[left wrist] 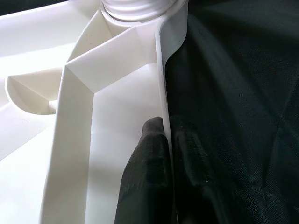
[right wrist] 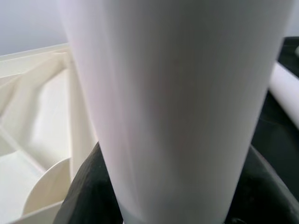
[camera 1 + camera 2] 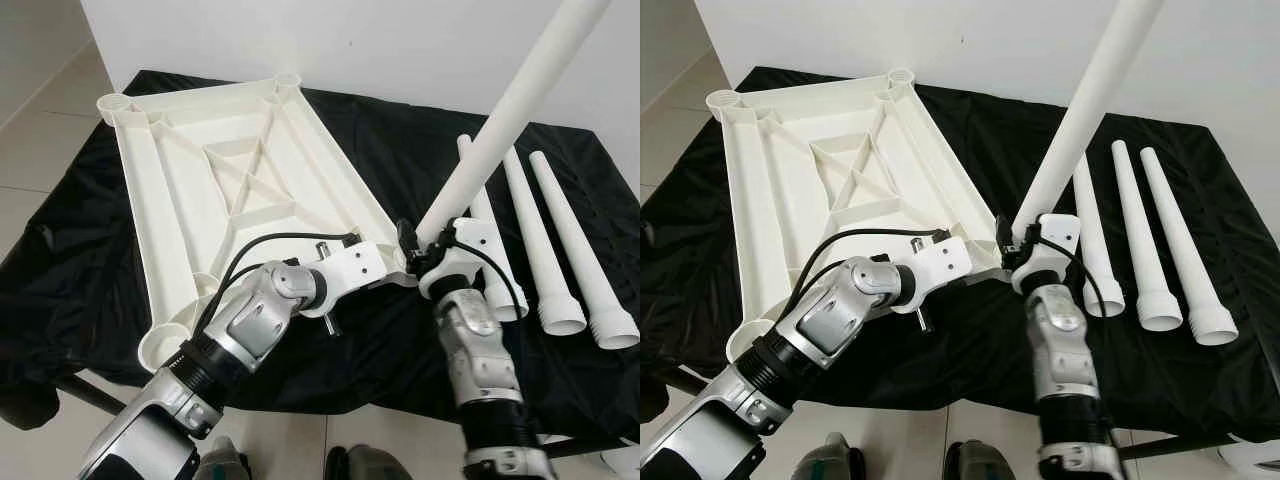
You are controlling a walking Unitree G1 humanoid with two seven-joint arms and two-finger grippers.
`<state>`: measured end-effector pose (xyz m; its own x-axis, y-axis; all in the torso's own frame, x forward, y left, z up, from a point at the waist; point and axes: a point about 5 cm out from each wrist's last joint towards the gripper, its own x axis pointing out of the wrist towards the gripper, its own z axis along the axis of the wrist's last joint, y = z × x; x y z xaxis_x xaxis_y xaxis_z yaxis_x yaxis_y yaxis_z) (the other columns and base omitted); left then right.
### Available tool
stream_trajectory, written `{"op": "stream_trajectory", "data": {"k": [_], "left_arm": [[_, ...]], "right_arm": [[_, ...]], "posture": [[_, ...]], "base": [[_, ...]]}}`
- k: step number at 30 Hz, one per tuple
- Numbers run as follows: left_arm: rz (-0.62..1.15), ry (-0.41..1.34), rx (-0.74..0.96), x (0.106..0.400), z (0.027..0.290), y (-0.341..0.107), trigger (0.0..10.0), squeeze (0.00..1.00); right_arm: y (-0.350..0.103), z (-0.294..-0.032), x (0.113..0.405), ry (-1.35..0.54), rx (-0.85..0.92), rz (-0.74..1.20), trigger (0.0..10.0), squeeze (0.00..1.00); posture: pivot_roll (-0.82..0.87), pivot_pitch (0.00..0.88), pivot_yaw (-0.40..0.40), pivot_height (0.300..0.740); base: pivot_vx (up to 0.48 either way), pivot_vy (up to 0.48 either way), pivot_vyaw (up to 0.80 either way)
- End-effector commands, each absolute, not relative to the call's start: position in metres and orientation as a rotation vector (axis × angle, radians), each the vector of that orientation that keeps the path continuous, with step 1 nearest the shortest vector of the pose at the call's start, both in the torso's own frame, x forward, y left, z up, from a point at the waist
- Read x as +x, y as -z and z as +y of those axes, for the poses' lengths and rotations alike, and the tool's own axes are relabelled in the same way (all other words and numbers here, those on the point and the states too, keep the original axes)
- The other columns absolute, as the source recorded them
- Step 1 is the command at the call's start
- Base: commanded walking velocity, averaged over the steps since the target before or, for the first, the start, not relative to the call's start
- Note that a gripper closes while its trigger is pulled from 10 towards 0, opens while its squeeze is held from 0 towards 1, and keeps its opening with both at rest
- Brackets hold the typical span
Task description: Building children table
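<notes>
Right claw [image 3: 425, 243] grips white table leg [image 3: 505, 125] at lower end, tilted over tabletop's near-right corner socket, likely for insertion. Left claw [image 1: 161, 154] pinches upturned tabletop [image 3: 215, 175] rim at frame centre, steadying it. Three spare legs [image 3: 560, 250] lie right on black cloth [image 3: 400, 130].

I see plain white wall [image 3: 330, 40] at back. Floor [image 3: 40, 110] on my left is pale, shiny tiles with thin lines between them. Black cloth [image 3: 70, 270] covers big low surface, wrinkled, edges hanging down near floor. More pale tile [image 3: 930, 425] shows in front, below cloth edge. Light is bright and even, soft shine on tiles.
</notes>
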<state>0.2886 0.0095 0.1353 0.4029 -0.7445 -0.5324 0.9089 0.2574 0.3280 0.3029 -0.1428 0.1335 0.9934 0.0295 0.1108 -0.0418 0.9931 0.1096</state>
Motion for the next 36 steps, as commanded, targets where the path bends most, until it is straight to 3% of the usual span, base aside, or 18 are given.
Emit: {"op": "stream_trajectory", "data": {"k": [1, 9, 10, 11, 18, 23, 24, 28, 36], "left_arm": [[0.277, 1.184, 0.670, 0.281, -0.001, -0.135, 10.0, 0.00], [0.280, 1.185, 0.669, 0.280, -0.001, -0.133, 10.0, 0.00], [0.280, 1.185, 0.668, 0.280, -0.001, -0.133, 10.0, 0.00], [0.280, 1.185, 0.669, 0.279, -0.001, -0.133, 10.0, 0.00], [0.279, 1.188, 0.670, 0.279, -0.001, -0.133, 10.0, 0.00], [0.276, 1.189, 0.671, 0.279, -0.003, -0.133, 10.0, 0.00], [0.275, 1.191, 0.671, 0.279, -0.003, -0.133, 10.0, 0.00], [0.273, 1.191, 0.673, 0.279, -0.004, -0.133, 10.0, 0.00], [0.271, 1.191, 0.674, 0.279, -0.004, -0.133, 10.0, 0.00]], "right_arm": [[-0.135, -0.124, 0.301, -0.041, 0.155, -0.096, 10.0, 0.00], [-0.136, -0.130, 0.300, 0.002, 0.154, -0.089, 10.0, 0.00], [-0.136, -0.130, 0.299, 0.009, 0.156, -0.087, 10.0, 0.27], [-0.137, -0.129, 0.298, 0.013, 0.162, -0.088, 10.0, 1.00], [-0.141, -0.128, 0.296, 0.003, 0.194, -0.108, 10.0, 1.00], [-0.144, -0.142, 0.295, -0.019, 0.176, -0.136, 10.0, 1.00], [-0.144, -0.149, 0.295, -0.039, 0.165, -0.144, 10.0, 0.00], [-0.143, -0.166, 0.295, -0.127, 0.110, -0.150, 10.0, 0.00], [-0.140, -0.174, 0.293, -0.193, 0.093, -0.145, 10.0, 0.00]], "posture": [[-0.04, 0.036, -0.052, 0.740], [-0.04, 0.035, -0.055, 0.740], [-0.04, 0.034, -0.056, 0.740], [-0.03, 0.031, -0.057, 0.740], [-0.04, 0.026, -0.058, 0.740], [-0.04, 0.020, -0.061, 0.740], [-0.04, 0.017, -0.062, 0.740], [-0.04, 0.014, -0.063, 0.740], [-0.04, 0.008, -0.062, 0.740]], "base": [[0.000, 0.000, 0.00], [0.000, 0.000, 0.00], [0.000, 0.000, 0.00], [0.000, 0.000, 0.00], [0.000, 0.000, 0.00], [0.000, 0.000, 0.00], [0.000, 0.000, 0.00], [0.000, 0.000, 0.00], [0.000, 0.000, 0.00]]}}
